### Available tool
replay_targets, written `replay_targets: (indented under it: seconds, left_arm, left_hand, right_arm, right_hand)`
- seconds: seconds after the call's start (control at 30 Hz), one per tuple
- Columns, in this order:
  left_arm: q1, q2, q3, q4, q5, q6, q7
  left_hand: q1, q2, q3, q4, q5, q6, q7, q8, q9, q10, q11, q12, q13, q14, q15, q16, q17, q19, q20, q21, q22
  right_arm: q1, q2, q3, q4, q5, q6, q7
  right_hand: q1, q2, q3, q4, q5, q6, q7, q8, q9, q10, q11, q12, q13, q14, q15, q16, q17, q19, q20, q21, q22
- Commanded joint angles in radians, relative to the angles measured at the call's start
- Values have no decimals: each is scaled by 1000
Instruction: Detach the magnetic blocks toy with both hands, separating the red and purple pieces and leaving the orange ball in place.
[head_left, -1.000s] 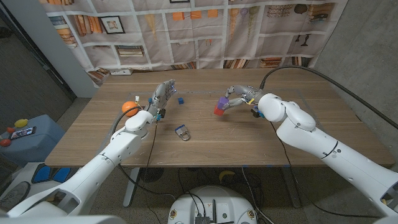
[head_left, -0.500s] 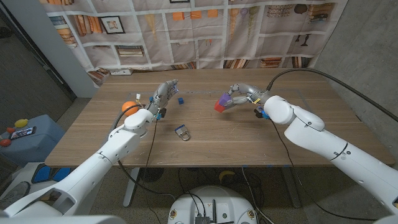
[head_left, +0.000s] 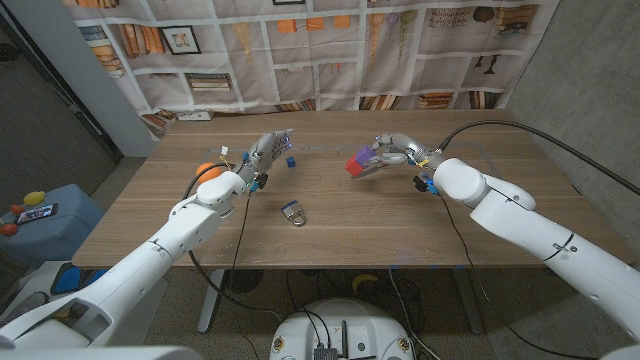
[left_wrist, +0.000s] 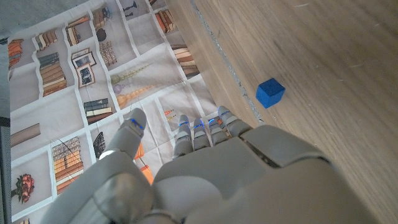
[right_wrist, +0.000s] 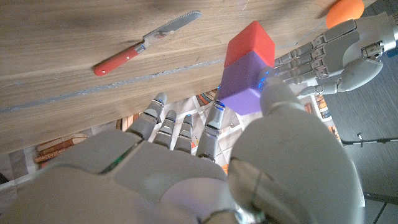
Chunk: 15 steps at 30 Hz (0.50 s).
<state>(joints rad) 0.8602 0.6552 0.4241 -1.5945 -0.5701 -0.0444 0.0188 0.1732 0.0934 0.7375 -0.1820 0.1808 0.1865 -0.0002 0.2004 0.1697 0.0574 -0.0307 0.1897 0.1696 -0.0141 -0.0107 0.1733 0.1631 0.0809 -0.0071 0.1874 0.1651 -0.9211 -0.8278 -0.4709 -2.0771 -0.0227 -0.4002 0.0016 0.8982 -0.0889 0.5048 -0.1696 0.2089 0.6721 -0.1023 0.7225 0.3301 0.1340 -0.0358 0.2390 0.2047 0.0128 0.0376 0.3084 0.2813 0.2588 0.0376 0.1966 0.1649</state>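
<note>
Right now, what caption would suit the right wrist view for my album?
Right hand holds the joined red and purple blocks above the table, left hand waiting beyond.

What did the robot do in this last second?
The right robot hand, holding the joined red and purple blocks, lifted them slightly higher and carried them a little farther from the robot. The left robot hand reached slightly forward, holding nothing. The orange ball, blue cube and padlock stayed put.
</note>
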Motion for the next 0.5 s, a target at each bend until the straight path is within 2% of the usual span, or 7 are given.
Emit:
replay_targets:
  seconds: [0.03, 0.5]
  left_arm:
    - [-21, 20, 16, 1, 21, -12, -52]
    - [-61, 2, 48, 30, 25, -24, -121]
  left_hand:
    - [23, -4, 4, -9, -2, 19, -12, 9, 4, 14, -2, 7, 6, 7, -4, 3, 3, 2, 14, -3, 2]
    - [43, -16, 3, -11, -2, 24, -14, 8, 5, 18, -6, 8, 6, 7, -2, 3, 3, -2, 20, -4, 2]
  right_arm:
    - [-47, 7, 45, 52, 156, 119, -86]
    - [-88, 58, 68, 136, 279, 279, -147]
  right_hand:
    - [73, 73, -4, 1, 9, 113, -107, 76, 0, 11, -2, -3, 0, -9, -3, 0, 3, 4, -7, -3, 5]
    - [81, 77, -11, 0, 14, 119, -109, 79, -7, 12, -2, -7, 0, -9, -6, 2, 7, 5, -10, -3, 5]
